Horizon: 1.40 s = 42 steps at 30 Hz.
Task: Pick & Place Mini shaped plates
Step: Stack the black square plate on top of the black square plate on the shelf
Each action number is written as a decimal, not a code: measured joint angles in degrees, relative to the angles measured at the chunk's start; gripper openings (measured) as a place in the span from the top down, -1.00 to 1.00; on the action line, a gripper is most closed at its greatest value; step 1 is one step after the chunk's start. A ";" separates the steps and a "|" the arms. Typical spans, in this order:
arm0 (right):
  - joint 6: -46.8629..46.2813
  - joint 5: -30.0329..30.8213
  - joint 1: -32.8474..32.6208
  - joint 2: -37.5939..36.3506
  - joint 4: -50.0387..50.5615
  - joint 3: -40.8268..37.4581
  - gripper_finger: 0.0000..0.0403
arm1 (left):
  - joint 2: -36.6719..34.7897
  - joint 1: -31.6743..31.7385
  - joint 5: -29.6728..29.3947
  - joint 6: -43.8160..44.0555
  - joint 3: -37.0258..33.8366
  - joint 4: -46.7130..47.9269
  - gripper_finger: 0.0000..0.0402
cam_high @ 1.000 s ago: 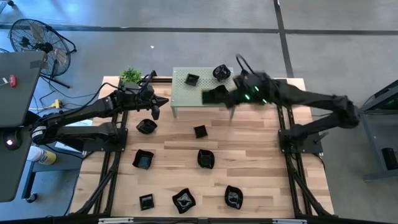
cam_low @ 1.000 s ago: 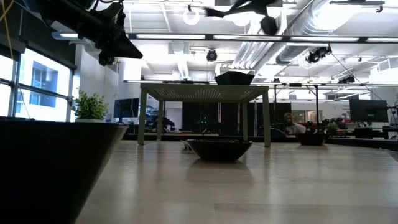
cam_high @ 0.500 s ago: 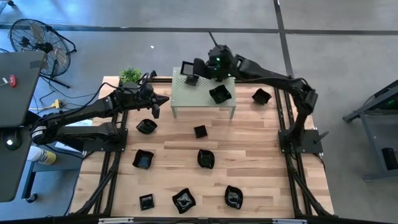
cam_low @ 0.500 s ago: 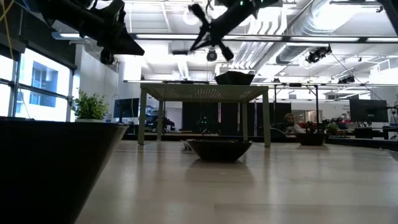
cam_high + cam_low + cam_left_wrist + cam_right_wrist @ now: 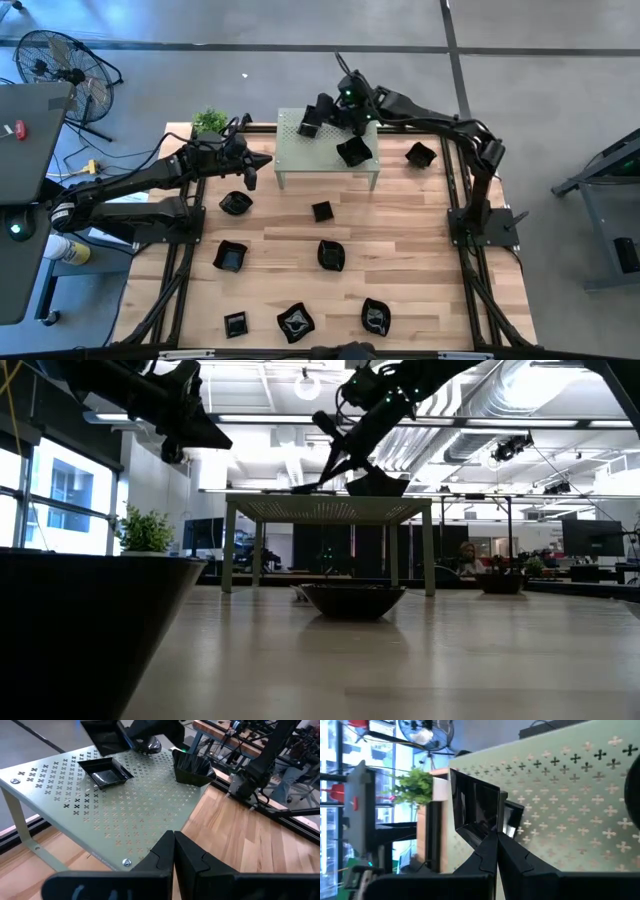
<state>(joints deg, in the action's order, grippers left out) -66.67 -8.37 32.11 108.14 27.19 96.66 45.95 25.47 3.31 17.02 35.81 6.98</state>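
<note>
Progress early: three plates on green stand; your right end effector clamps a fourth; eight remain on tabletop.

Overhead: right gripper over a pale green stand, seemingly gripping a square plate; left gripper beside it.

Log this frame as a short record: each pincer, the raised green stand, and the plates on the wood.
left pincer: shut, empty, beside the stand's left end
right pincer: shut, over the stand's rear left, at the square plate
green stand: square plate plus two other plates
wooden table: eight black mini plates, one right of the stand
</note>
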 joint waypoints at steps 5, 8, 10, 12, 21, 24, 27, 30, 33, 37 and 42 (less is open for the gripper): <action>-1.43 -1.58 -0.15 2.16 -1.75 -0.05 1.00 | 0.01 0.02 0.02 0.00 0.00 -0.03 1.00; -1.35 -1.20 -0.13 2.45 -1.82 -0.09 1.00 | 0.02 0.00 0.04 0.00 0.00 -0.02 1.00; -0.96 -1.15 0.15 2.37 -2.20 -0.09 1.00 | 0.02 0.00 0.04 0.08 0.00 -0.02 1.00; -0.54 -1.20 0.29 2.34 -2.26 -0.09 0.99 | 0.02 0.00 0.17 0.40 0.00 -0.02 1.00; 0.99 -1.66 0.27 2.34 -3.81 -0.09 0.76 | 0.02 0.00 0.15 1.27 0.00 -0.02 1.00; 1.35 -2.27 0.24 2.34 -4.51 -0.09 0.70 | 0.02 0.02 0.15 1.29 0.00 -0.02 1.00; 3.21 -3.16 0.24 2.22 -4.47 -0.09 0.67 | 0.02 0.01 0.15 1.27 0.00 0.00 1.00; 6.49 -4.65 0.28 1.44 -4.08 -0.09 0.68 | 0.04 0.01 0.14 1.29 0.00 0.01 1.00; 13.61 -5.55 0.40 -0.59 -3.17 -0.09 0.75 | 0.04 0.00 0.13 1.29 0.00 0.03 1.00; 25.07 -4.35 0.51 -3.94 -1.89 0.01 0.91 | 0.04 0.00 0.12 1.29 0.00 0.11 1.00; 37.10 -3.10 0.66 -4.10 -2.04 1.39 0.98 | 0.04 0.00 0.09 1.29 0.00 0.11 1.00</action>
<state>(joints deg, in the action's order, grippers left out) -29.57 -11.46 32.77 104.04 25.15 98.05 46.00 25.47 3.40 18.31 35.81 7.09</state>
